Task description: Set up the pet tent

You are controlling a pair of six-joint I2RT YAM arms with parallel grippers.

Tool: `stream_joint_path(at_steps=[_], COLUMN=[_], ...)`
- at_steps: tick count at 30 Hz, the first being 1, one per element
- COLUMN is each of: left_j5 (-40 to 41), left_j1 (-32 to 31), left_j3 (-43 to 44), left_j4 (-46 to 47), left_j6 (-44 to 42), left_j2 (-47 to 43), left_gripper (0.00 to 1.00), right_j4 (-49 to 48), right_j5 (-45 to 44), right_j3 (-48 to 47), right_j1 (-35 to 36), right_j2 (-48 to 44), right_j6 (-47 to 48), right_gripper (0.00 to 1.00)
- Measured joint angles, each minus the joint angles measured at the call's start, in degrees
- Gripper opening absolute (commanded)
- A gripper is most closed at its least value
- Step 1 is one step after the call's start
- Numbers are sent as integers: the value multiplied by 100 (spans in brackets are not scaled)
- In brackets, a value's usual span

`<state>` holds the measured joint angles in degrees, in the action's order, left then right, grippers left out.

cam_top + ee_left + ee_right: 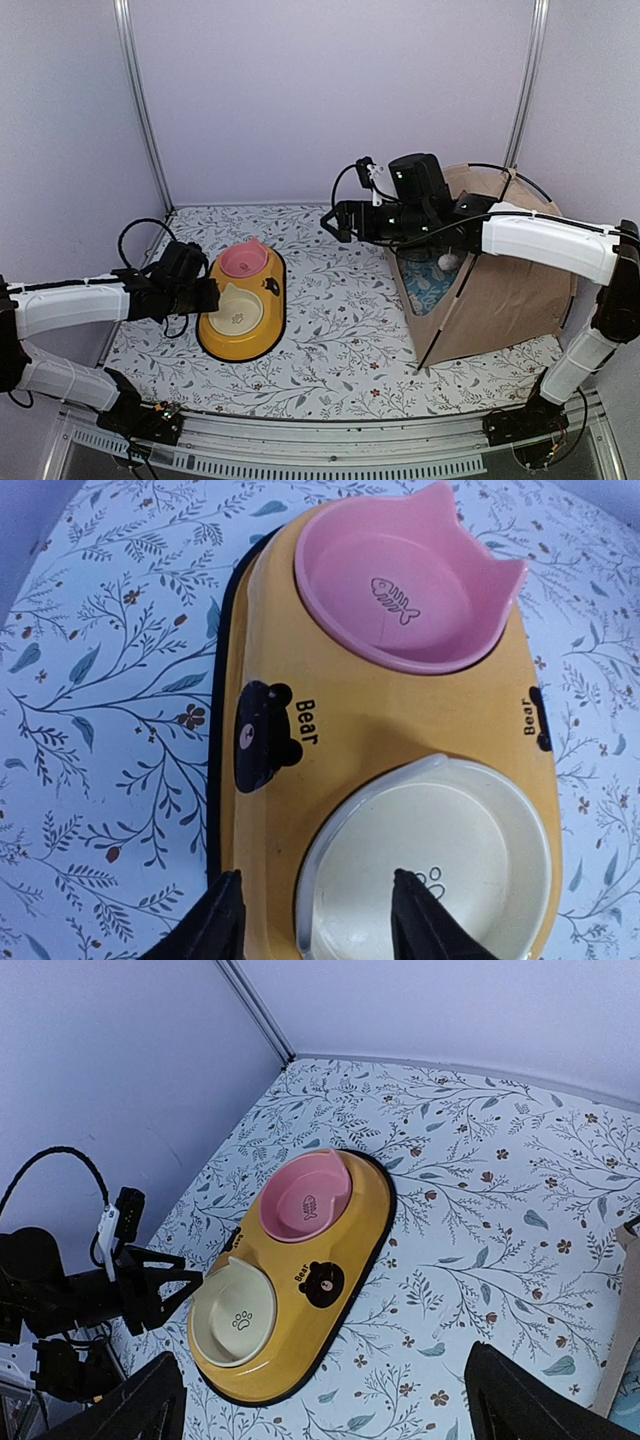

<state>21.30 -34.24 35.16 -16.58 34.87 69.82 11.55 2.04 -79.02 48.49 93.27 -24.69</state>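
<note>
**K:** Where does the pet tent (505, 290) sit?

**M:** It is upright at the right rear of the table (340, 335), with its opening turned left. Thin black poles run along its edges and over its top. A white pom-pom (447, 261) hangs in the doorway, and a blue mat (432, 288) shows inside.

**K:** Right end effector (330, 221)?

**M:** It is in the air, just left of the tent's upper part. Its fingers are wide apart with nothing between them.

**K:** Left end effector (318, 885)?

**M:** It is low at the left side of the yellow bowl tray (400, 730). Its fingers (225, 920) are apart, one outside the tray rim and the other over the cream bowl (440, 850). Whether they touch either, I cannot tell. A pink bowl (400, 590) sits in the tray's far well. The tray is well apart from the tent.
</note>
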Motion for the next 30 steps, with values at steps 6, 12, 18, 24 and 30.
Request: stream_joint_path(at_steps=[6,12,18,24,30], left_j5=[-111,-291,-476,-573,-675], left_j1=[260,374,461,507,546], left_j3=[4,0,-7,-7,-7], left_j4=[42,201,446,691,850], left_j6=[85,20,-107,-260,-367], left_j2=[-234,-437,-765,-1069,-1187], left_gripper=[74,94,99,99,99], right_j4=[-24,-238,-647,-1172,-1381], right_j5=[-9,-59,-297,-708,-970], right_j3=[249,813,1862,2949,3257], right_j1=[107,271,317,315,317], right_j2=[-317,-782,-1690,-2951,-3751], right_j6=[7,118,474,789,1043], right_gripper=[99,99,99,99,99])
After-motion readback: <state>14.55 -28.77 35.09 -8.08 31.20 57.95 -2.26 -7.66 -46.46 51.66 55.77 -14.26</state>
